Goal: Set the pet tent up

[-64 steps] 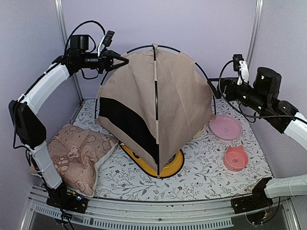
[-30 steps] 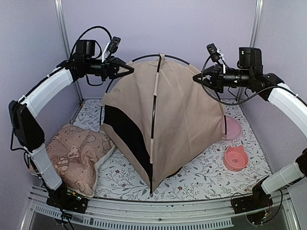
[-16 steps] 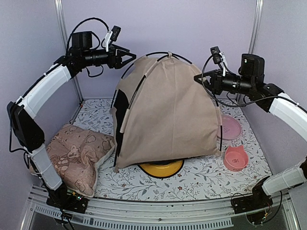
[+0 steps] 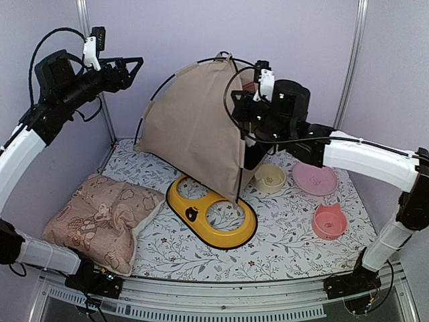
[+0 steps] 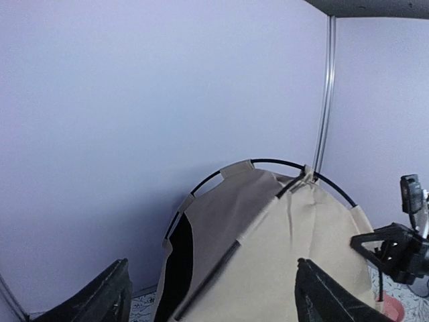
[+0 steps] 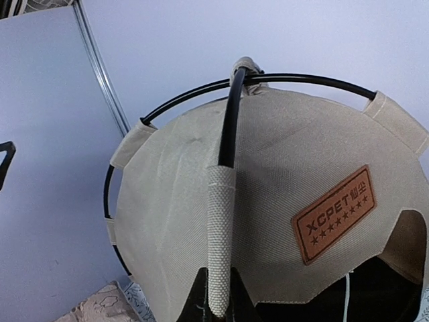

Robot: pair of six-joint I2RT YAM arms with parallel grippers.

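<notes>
The pet tent point(image 4: 194, 127) sits at the far middle of the desk point(image 4: 288, 245), upright with its crown on top. Its lowest corner hangs just beside the far rim of the yellow two-bowl tray point(image 4: 191, 213); I can't tell whether it touches. The right gripper point(image 6: 216, 303) has its jaws closed on the woven sleeve point(image 6: 220, 221) around one black pole point(image 6: 231, 121), just below the crown. The left gripper point(image 4: 133, 66) hovers high at the far left with its jaws wide open, well apart from the cloth.

The tent looks light, with soft, limp canvas over springy hoops, so I'd expect it to sway and flex rather than hold stiff. The sleeved poles seem the sound places to grip; loose cloth would likely just bunch.

There is one tent, with two crossing hoops that I can make out and one brown label point(image 6: 333, 215). I also count one cushion point(image 4: 100, 218), one yellow tray, one cream bowl point(image 4: 270, 178), one pink plate point(image 4: 315, 178) and one pink eared bowl point(image 4: 329, 221).
</notes>
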